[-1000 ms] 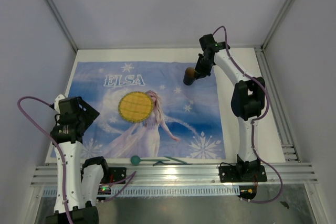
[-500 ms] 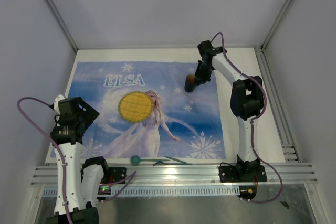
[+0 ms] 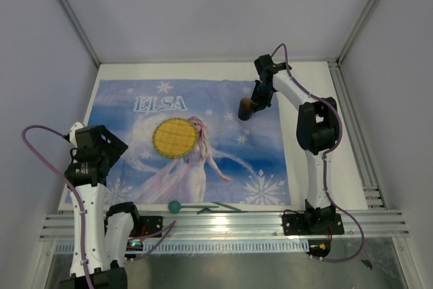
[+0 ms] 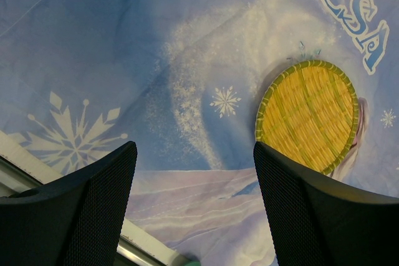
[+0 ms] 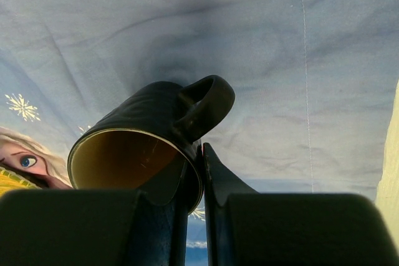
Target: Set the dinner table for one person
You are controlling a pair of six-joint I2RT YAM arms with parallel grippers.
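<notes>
Two arms stand at the near edge of the dinner table [image 3: 311, 78], whose white top shows as a bare margin around a blue printed cloth [image 3: 216, 160] and is framed by silver rails; it spreads under everything else in the scene.

At far left, the left gripper [image 3: 101, 141] hangs above the cloth's left edge with its jaws spread wide and nothing between them; its wrist view [image 4: 193, 151] looks down between the two black fingers [image 4: 93, 210] onto snowflake print.

Right of it, a round yellow woven mat [image 3: 174, 137] lies flat on the cloth, just below the printed lettering; the same mat [image 4: 308, 115] sits near the upper right of the left wrist view.

A small teal round thing [image 3: 174, 206] rests at the cloth's near edge, below the mat.

Further right, near the cloth's far right corner, a dark mug [image 3: 245, 107] with a brownish inside is gripped by the right gripper [image 3: 256, 98]; the jaws [image 5: 199, 154] are pinched on the mug's wall [image 5: 149, 147] just beside the handle; whether the mug's base touches the cloth cannot be told.
</notes>
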